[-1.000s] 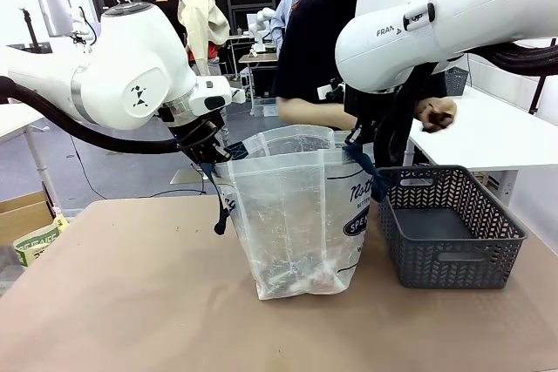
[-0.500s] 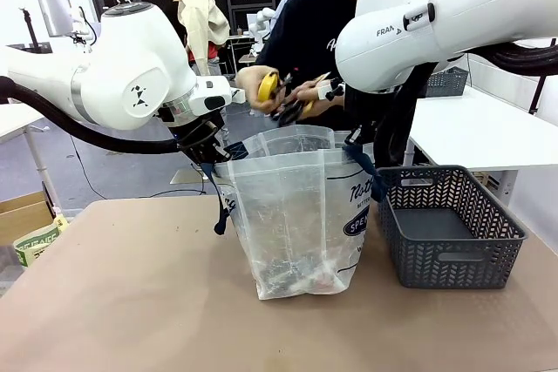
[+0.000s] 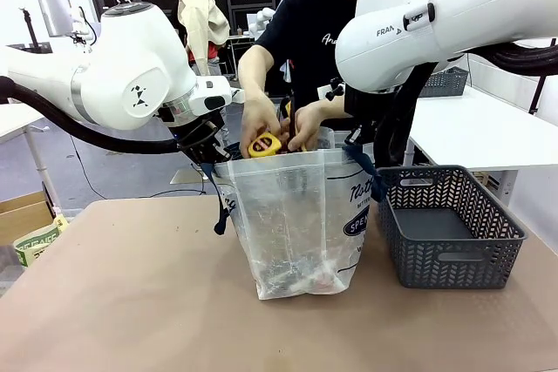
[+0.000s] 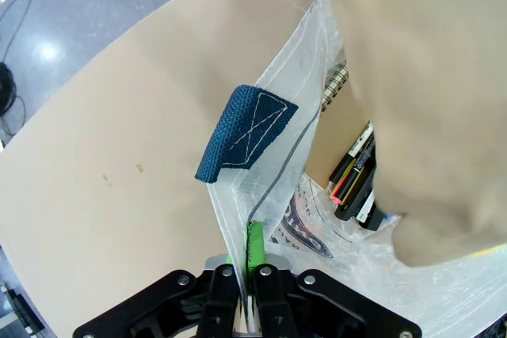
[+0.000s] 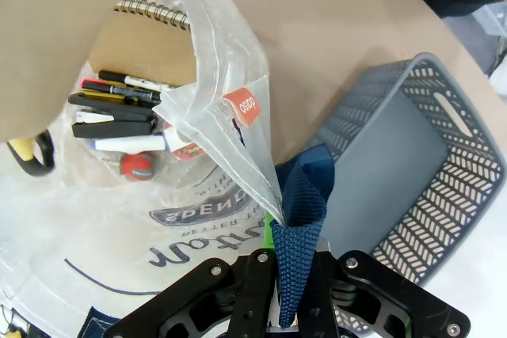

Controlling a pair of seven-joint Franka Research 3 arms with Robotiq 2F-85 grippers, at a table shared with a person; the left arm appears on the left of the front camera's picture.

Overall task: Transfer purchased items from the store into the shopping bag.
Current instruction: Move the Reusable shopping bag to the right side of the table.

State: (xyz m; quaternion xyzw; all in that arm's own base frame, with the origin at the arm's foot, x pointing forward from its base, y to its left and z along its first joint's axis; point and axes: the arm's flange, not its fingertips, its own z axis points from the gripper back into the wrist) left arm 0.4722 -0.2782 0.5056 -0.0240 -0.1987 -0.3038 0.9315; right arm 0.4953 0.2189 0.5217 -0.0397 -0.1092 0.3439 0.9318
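The clear shopping bag [image 3: 296, 215] stands upright mid-table with its mouth held wide. My left gripper [image 3: 209, 152] is shut on its left rim, just above a navy strap patch [image 4: 245, 134]. My right gripper [image 3: 362, 154] is shut on the navy strap [image 5: 301, 219] at the right rim. The person's hands are at the bag's mouth with a yellow disc-like item [image 3: 264, 145]. Inside lie a spiral notebook [image 5: 142, 45], several pens [image 5: 119, 104] and a red round piece [image 5: 136, 166]. The store, a dark grey basket [image 3: 449, 228], sits right of the bag with its bare floor [image 5: 388, 148] showing.
The person stands at the far side, and a forearm [image 4: 428, 77] reaches over the bag between my two arms. A green-printed packet [image 3: 35, 241] lies off the table's left edge. A white table [image 3: 488, 132] stands behind the basket.
The person's hands came down from above the bag to its mouth, carrying the yellow item. Both grippers kept their hold and place.
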